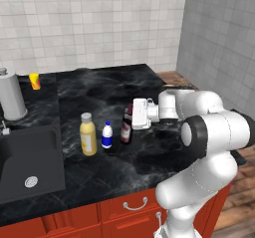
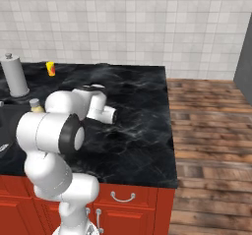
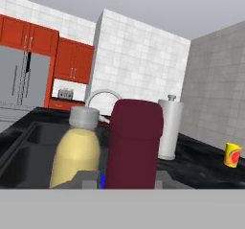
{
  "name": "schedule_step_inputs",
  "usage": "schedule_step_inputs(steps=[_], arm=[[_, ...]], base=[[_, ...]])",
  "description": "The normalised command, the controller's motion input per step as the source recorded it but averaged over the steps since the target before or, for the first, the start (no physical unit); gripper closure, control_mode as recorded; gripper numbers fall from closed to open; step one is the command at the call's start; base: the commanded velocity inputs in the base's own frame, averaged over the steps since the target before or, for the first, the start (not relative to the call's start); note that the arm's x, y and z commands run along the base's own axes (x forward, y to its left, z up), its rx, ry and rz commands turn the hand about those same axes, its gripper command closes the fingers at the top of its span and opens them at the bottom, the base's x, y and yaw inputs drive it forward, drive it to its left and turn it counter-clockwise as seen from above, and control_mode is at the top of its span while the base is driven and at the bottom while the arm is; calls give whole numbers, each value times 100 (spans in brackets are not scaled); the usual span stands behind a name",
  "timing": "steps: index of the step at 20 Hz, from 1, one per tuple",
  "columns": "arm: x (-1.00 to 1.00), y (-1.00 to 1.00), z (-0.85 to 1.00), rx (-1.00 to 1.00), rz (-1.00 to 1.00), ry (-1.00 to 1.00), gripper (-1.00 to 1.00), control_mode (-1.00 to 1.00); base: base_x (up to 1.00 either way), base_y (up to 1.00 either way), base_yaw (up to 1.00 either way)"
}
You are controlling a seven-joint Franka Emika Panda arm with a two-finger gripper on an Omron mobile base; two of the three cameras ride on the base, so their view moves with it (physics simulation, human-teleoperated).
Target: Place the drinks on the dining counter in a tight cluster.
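On the black white-veined marble-look desk [image 1: 149,152] with its inset black sink [image 1: 27,162], a tall grey paper towel cylinder [image 1: 10,95] and a small orange-yellow cup [image 1: 34,80] stand at the far left. Nearer the front, the yellow bottle with grey cap [image 1: 88,134], the small blue-and-white bottle with blue cap [image 1: 107,135] and the dark wine bottle with red label [image 1: 126,127] stand upright in a close row. The gripper [image 1: 132,116] is open around the wine bottle's neck.

White arm [image 1: 209,132], dark joints
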Motion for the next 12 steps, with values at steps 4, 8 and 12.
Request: schedule_step_inputs(steps=[4, 8, 12], arm=[[16, 35, -21, 3, 0, 0, 100, -100], [19, 22, -31, -1, 1, 0, 100, -100], [20, 15, -26, 0, 1, 0, 100, -100]], base=[[0, 0, 0], [0, 0, 0], [0, 0, 0]])
